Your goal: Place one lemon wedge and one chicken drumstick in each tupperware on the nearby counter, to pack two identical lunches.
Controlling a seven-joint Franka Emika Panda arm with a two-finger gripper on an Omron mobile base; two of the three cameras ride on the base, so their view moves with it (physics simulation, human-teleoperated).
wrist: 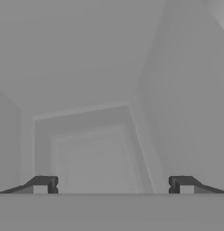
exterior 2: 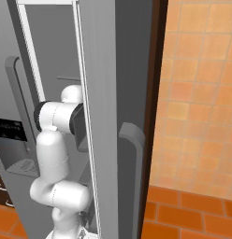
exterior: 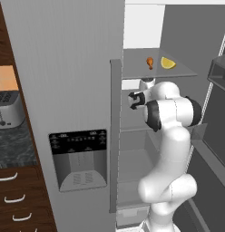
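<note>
An orange-brown chicken drumstick [exterior: 150, 62] and a pale yellow lemon wedge [exterior: 168, 63] lie side by side on a grey shelf [exterior: 178, 72] inside the open fridge. My gripper [exterior: 132, 100] is below that shelf, reaching into the fridge beside the door's edge. In the hand view my gripper [wrist: 114, 185] is open, its fingertips [wrist: 44, 184] wide apart with nothing between them, facing bare grey fridge walls. The tupperware is out of view. A strip of the dark speckled counter [exterior: 12, 145] shows at the far left.
The closed fridge door [exterior: 73, 90] with its dispenser panel [exterior: 79, 158] stands left of the arm. The open door [exterior 2: 104, 116] flanks the arm on the right. A silver toaster [exterior: 7, 108] sits on the counter above wood drawers [exterior: 14, 199].
</note>
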